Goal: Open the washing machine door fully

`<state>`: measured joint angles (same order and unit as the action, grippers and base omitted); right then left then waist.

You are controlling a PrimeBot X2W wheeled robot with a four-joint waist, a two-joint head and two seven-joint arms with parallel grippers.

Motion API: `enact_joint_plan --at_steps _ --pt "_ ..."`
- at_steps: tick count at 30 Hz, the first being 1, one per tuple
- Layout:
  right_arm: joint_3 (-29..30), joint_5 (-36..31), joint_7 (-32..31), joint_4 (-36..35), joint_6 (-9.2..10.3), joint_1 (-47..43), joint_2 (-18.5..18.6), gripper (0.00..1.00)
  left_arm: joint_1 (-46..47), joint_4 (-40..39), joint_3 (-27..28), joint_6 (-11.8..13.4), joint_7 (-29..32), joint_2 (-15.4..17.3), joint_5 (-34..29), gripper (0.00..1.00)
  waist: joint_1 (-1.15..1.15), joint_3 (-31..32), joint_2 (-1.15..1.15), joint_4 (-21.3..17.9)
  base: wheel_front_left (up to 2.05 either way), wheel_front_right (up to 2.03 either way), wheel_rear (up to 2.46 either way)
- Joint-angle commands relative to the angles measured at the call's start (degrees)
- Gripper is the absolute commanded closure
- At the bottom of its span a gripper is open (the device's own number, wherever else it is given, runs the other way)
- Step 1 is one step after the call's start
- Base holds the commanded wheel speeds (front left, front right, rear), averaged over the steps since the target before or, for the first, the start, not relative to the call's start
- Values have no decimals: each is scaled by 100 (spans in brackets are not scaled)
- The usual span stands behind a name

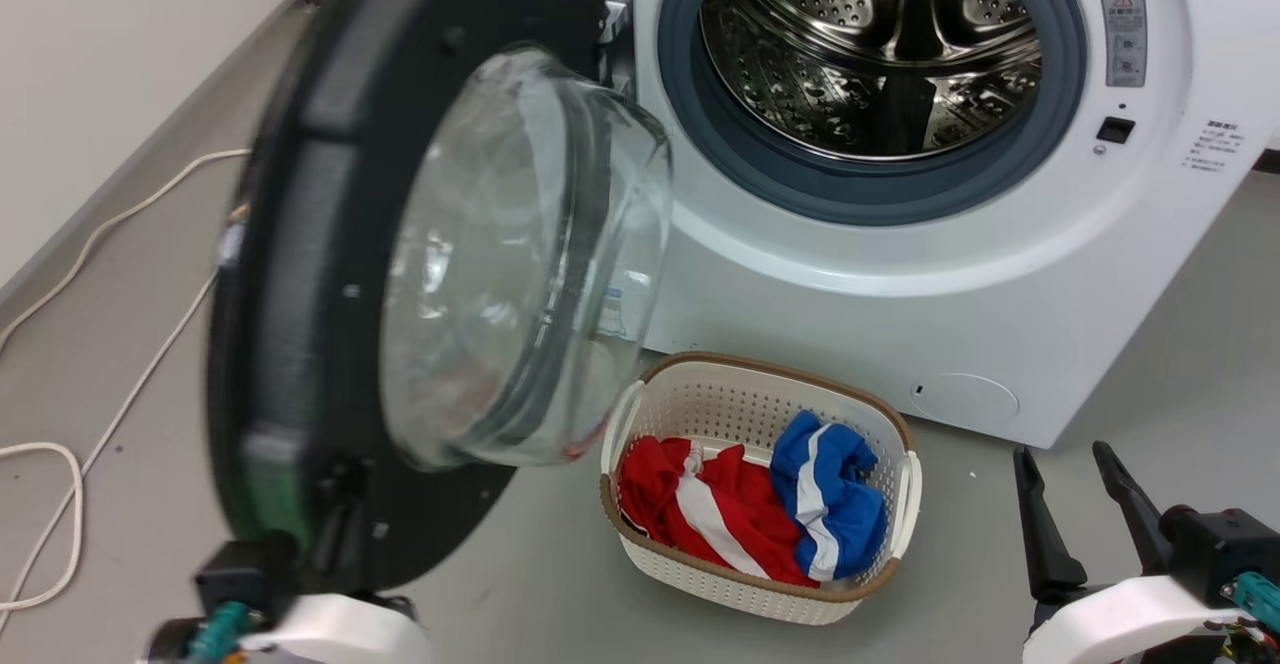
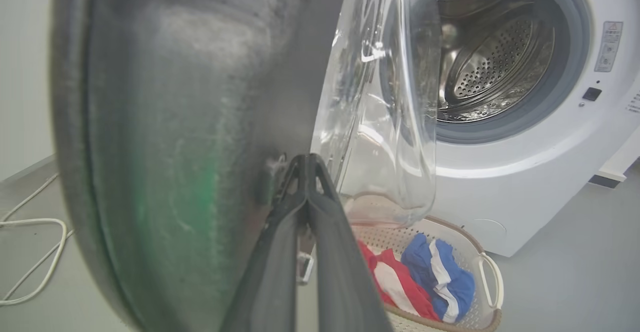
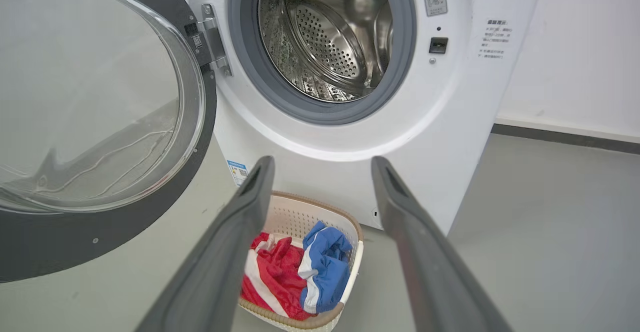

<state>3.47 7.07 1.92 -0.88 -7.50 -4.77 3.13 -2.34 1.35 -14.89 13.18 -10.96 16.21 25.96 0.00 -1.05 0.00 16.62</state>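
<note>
The washing machine door (image 1: 300, 294) stands swung out to the left of the white washing machine (image 1: 900, 294), its black rim turned towards me and its clear glass bowl (image 1: 520, 264) bulging right. A metal hinge (image 1: 615, 14) holds it beside the open drum mouth (image 1: 870, 44). My left gripper (image 2: 305, 159) is shut, its tips resting against the door's (image 2: 175, 147) inner face near the lower rim. In the head view that gripper (image 1: 335, 534) sits dark against the rim. My right gripper (image 1: 1062, 454) hangs open at the lower right, holding nothing, far from the door (image 3: 100, 242).
A white laundry basket (image 1: 780, 369) with red-white and blue-white clothes sits on the grey floor in front of the machine, just right of the door's lower edge. A white cable (image 1: 100, 234) trails over the floor on the left, along the wall.
</note>
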Motion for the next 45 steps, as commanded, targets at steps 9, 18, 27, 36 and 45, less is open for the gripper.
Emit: enact_joint_plan --at_steps 9,18,27,36,45 --pt "8 39 37 29 1 190 -22 0 401 442 974 68 -162 549 390 100 0 -327 0 -380 0 0 0" --pt "18 73 67 103 1 391 -26 0 750 1363 2062 -128 -349 1350 737 100 0 -524 0 -662 0 0 0" --pt "44 69 111 150 1 466 -27 0 1027 2180 2436 -363 -415 1560 798 100 0 -541 0 -706 0 0 0" --pt "54 75 123 200 1 276 -29 0 904 2155 2283 -413 -431 1420 525 100 0 -200 0 -731 0 0 0" --pt "17 99 70 161 1 39 -32 0 88 981 1796 -34 -297 969 79 100 0 161 0 -761 0 0 0"
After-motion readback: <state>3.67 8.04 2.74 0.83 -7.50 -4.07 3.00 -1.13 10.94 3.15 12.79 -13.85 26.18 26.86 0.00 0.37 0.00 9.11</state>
